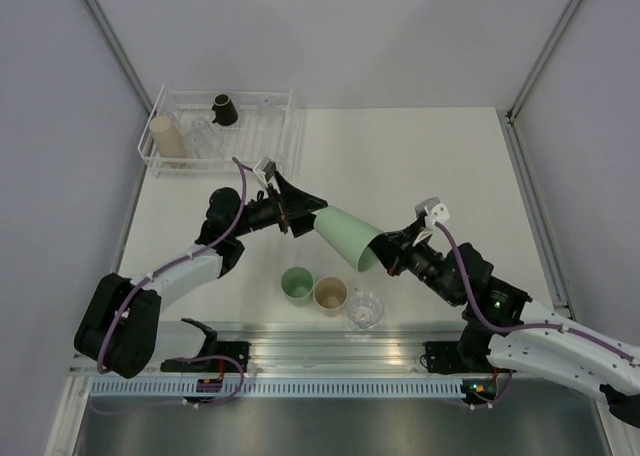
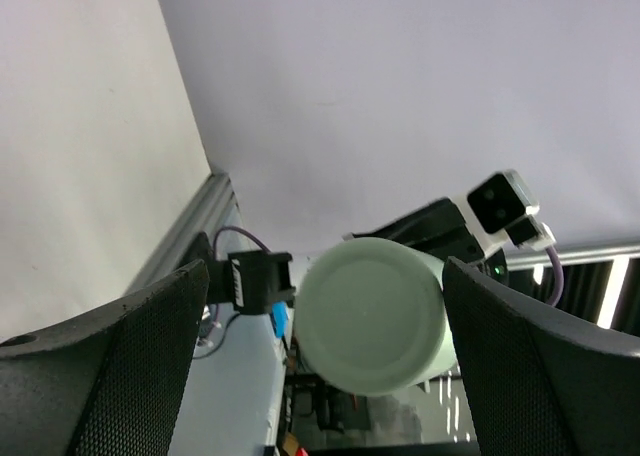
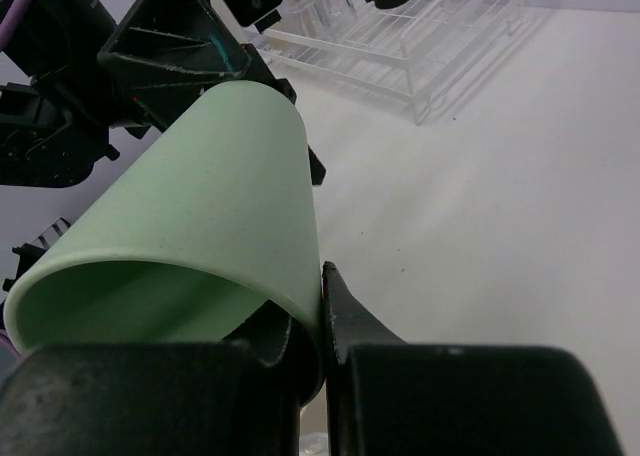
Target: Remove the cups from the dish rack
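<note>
Above the table (image 1: 420, 166), a mint cup (image 1: 348, 238) is pinched by the right pincer (image 1: 384, 255); the left pincer (image 1: 306, 216) is spread wide about its base

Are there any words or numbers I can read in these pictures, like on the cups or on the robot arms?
No words, numbers, brand names or signs can be read in any view.
The green cup and the dish rack are plain, with no print.
A blue sticker behind the cup in the left wrist view is too small and blurred to tell if it has writing.
</note>
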